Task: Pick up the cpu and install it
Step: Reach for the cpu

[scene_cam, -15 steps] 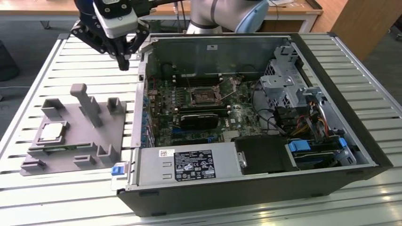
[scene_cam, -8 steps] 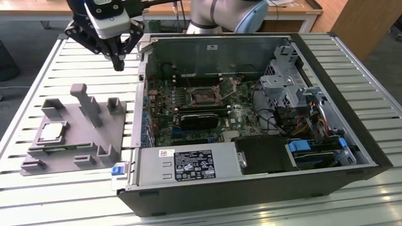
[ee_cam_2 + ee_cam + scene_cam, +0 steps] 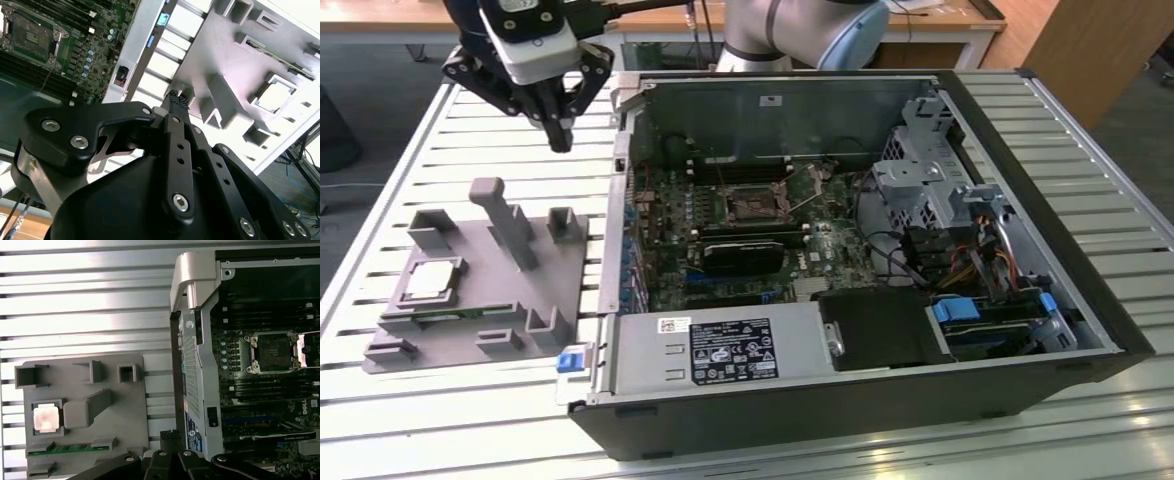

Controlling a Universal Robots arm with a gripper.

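Gripper, exterior view: the gripper [image 3: 560, 140] hangs above the slatted table [image 3: 440, 170], fingers pressed together at the tips and carrying nothing, near the outer wall of the open computer case [image 3: 854, 410] on the exterior view's left.
Cpu, exterior view: the cpu [image 3: 430, 281] lies flat in a square pocket of the grey fixture [image 3: 520, 290], well apart from the gripper.
Socket, exterior view: the socket [image 3: 754, 205] sits on the motherboard [image 3: 674, 260] inside the case, its centre dark.
Gripper, second wrist view: the gripper [image 3: 177, 100] has its tips meeting, nothing between them, over the near edge of the fixture [image 3: 235, 65].
Cpu, second wrist view: the cpu [image 3: 274, 97] rests in its pocket, apart from the tips.
Cpu, first wrist view: the cpu [image 3: 46, 418] shows as a pale square seated in the fixture [image 3: 125, 410], just beside a raised block.
Gripper, first wrist view: the gripper [image 3: 170, 436] is over the slats between fixture and case wall.
Socket, first wrist view: the socket [image 3: 274, 351] has a dark middle, well apart from the cpu.
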